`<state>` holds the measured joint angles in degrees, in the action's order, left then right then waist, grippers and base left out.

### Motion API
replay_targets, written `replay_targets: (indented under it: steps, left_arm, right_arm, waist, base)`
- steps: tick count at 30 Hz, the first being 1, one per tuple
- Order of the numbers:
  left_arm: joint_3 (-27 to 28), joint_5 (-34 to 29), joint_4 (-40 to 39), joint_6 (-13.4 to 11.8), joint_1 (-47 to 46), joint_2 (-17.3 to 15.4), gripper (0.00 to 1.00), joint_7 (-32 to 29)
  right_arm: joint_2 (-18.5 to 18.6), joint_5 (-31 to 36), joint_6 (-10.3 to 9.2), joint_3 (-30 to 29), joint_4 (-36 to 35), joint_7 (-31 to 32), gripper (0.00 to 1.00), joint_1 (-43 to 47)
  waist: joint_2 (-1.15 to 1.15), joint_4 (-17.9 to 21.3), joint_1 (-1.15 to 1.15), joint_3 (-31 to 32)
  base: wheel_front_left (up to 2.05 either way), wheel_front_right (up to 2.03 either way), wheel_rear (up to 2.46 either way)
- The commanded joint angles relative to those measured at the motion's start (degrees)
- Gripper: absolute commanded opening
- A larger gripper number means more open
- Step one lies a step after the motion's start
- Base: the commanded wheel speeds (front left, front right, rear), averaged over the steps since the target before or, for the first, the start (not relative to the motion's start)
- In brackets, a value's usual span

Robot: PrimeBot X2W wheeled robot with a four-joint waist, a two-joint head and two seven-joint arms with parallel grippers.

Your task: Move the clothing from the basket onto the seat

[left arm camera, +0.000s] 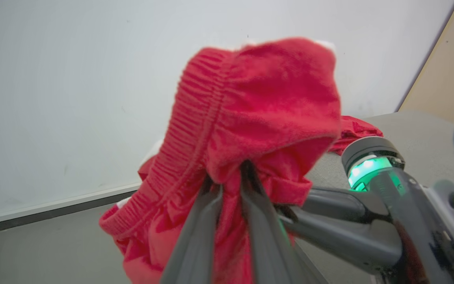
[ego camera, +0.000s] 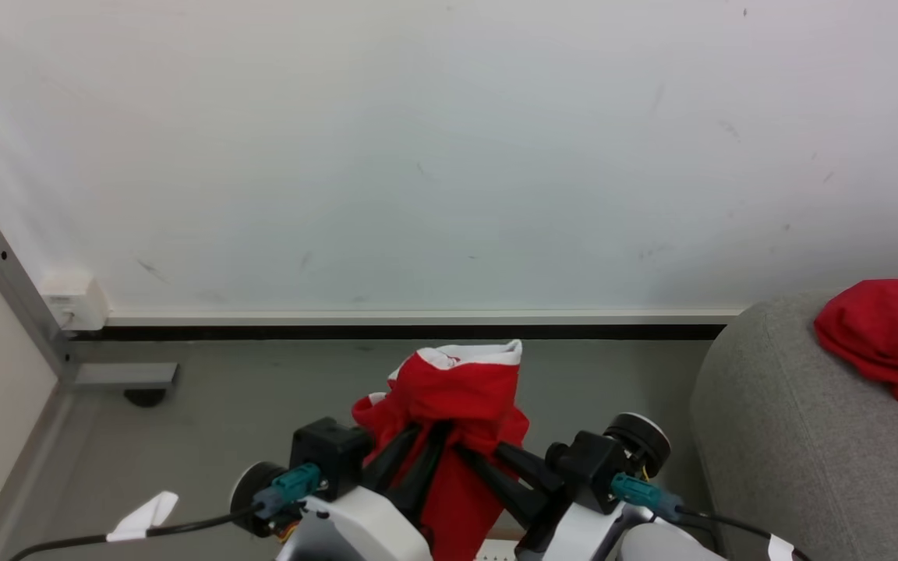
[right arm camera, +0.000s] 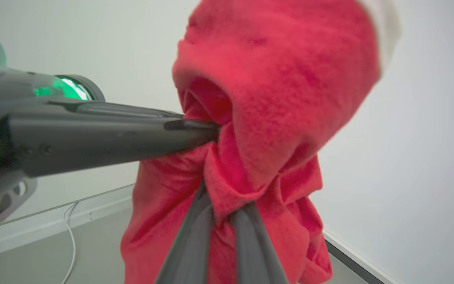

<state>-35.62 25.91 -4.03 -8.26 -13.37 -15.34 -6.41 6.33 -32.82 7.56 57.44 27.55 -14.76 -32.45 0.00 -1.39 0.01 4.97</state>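
A red piece of clothing (ego camera: 457,393) with white trim hangs bunched above the floor, low in the middle of the head view. My left gripper (ego camera: 420,436) is shut on its left side, and in the left wrist view the two fingers (left arm camera: 205,221) pinch the fabric (left arm camera: 258,106). Coming in from the right, my right gripper (ego camera: 480,450) is shut on the same garment (right arm camera: 282,86), its fingers (right arm camera: 195,236) closed on a fold. A second red garment (ego camera: 889,335) lies on the grey seat (ego camera: 768,452) at the right. A sliver of the basket (ego camera: 496,555) peeks out between my arms.
A white wall with a pale skirting board (ego camera: 418,318) stands close ahead. A grey metal frame leg (ego camera: 20,304) and a white wall box (ego camera: 75,300) are at the left. A black cable with a white tag (ego camera: 141,518) hangs from my left gripper, in front of the grey floor.
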Motion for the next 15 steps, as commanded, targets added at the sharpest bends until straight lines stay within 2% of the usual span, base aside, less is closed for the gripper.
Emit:
replay_targets:
  steps: [1, 4, 7, 8, 9, 10, 15]
  left_arm:
    - [-0.19, 0.48, 0.41, -0.14, 0.27, -0.36, 0.00, -0.05]
    - [0.22, 0.41, 0.54, -0.47, 0.60, -0.85, 0.00, 0.08]
    - [0.30, 0.05, 0.52, -0.59, 0.54, -1.15, 0.27, 0.45]
    - [0.27, -0.41, 0.54, -0.76, 0.42, -1.29, 0.49, 0.82]
    - [0.21, -0.63, 0.62, -0.87, 0.36, -1.29, 0.91, 0.92]
    - [0.11, -0.85, 0.69, -0.87, 0.39, -1.19, 1.00, 1.15]
    - [-0.07, -1.02, 1.05, -1.17, 0.60, -1.23, 1.00, 1.63]
  right_arm:
    - [0.34, 0.19, -0.14, -0.71, -0.73, -0.47, 0.00, 0.05]
    - [1.04, 0.78, -0.15, -1.81, -1.53, -0.49, 0.00, 0.73]
    - [1.84, 1.26, -0.16, -2.74, -2.24, -0.50, 0.00, 1.26]
    - [2.10, 1.54, -0.16, -3.33, -2.38, -0.50, 0.00, 1.54]
    - [2.30, 1.67, -0.16, -4.03, -2.49, -0.50, 0.00, 1.85]
    - [2.38, 1.90, -0.16, -4.70, -2.54, -0.49, 0.00, 2.16]
    - [3.07, 2.98, -0.16, -8.57, -3.47, -0.48, 0.00, 3.61]
  waist:
    - [0.00, 0.00, -0.01, -0.02]
    - [0.00, 0.20, -0.01, -0.15]
    - [0.00, 0.47, -0.01, -0.19]
    - [0.00, 0.56, -0.01, -0.19]
    - [0.00, 0.64, -0.01, -0.19]
    - [0.00, 0.70, -0.01, -0.19]
    - [0.00, 1.08, -0.01, -0.20]
  base:
    - [0.00, 0.00, 0.00]
    - [0.00, 0.00, 0.00]
    - [0.00, 0.00, 0.00]
    - [0.00, 0.00, 0.00]
    - [0.00, 0.00, 0.00]
    - [0.00, 0.00, 0.00]
    - [0.00, 0.00, 0.00]
